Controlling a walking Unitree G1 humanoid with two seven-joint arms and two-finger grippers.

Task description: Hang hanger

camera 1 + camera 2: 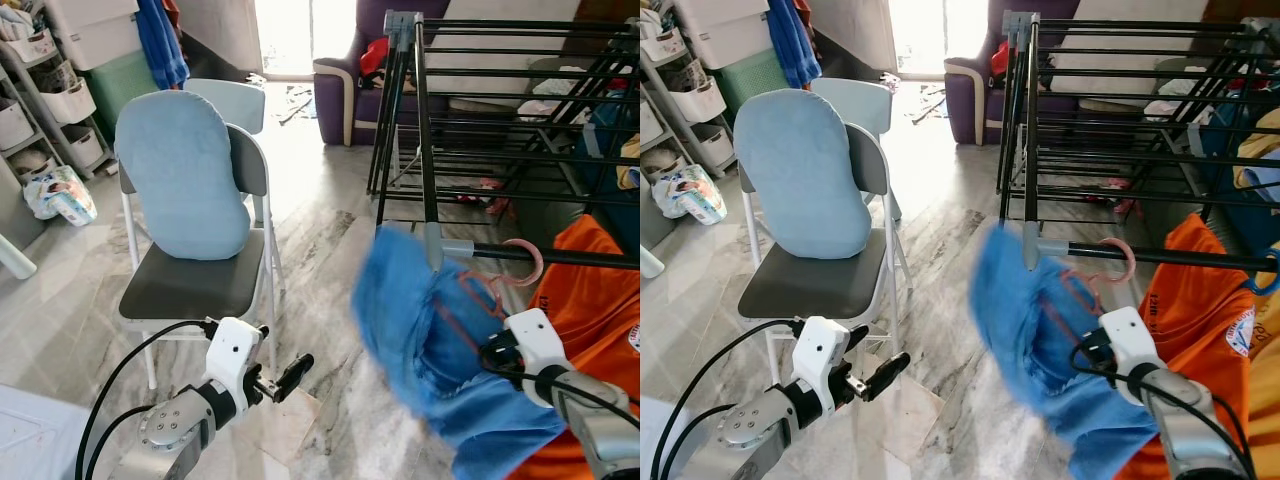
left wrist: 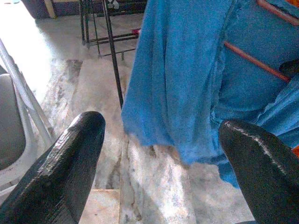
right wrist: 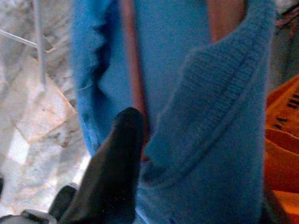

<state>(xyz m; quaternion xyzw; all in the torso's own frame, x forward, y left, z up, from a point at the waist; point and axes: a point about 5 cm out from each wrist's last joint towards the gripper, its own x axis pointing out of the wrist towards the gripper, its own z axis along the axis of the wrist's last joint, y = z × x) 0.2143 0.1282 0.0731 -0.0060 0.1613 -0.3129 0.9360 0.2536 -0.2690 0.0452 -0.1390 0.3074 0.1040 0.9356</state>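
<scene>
A blue garment (image 1: 415, 320) hangs on a salmon-pink hanger (image 1: 470, 290) whose hook (image 1: 527, 262) lies at the black front rail (image 1: 570, 256) of the drying rack. The cloth looks blurred. My right gripper (image 1: 497, 352) reaches into the garment from the right and is shut on the hanger. In the right wrist view one black finger (image 3: 114, 163) lies along the hanger's bar (image 3: 131, 70), and cloth covers the other finger. My left gripper (image 1: 285, 378) stays low on the left, open and holding nothing, its fingertips (image 2: 74, 149) pointing towards the blue cloth (image 2: 182, 79).
A grey folding chair (image 1: 190, 285) with a light blue cushion (image 1: 185, 175) stands just behind my left arm. An orange shirt (image 1: 585, 290) hangs on the rack to the right of the blue garment. A purple sofa (image 1: 350, 90) and storage shelves (image 1: 50, 100) are farther back.
</scene>
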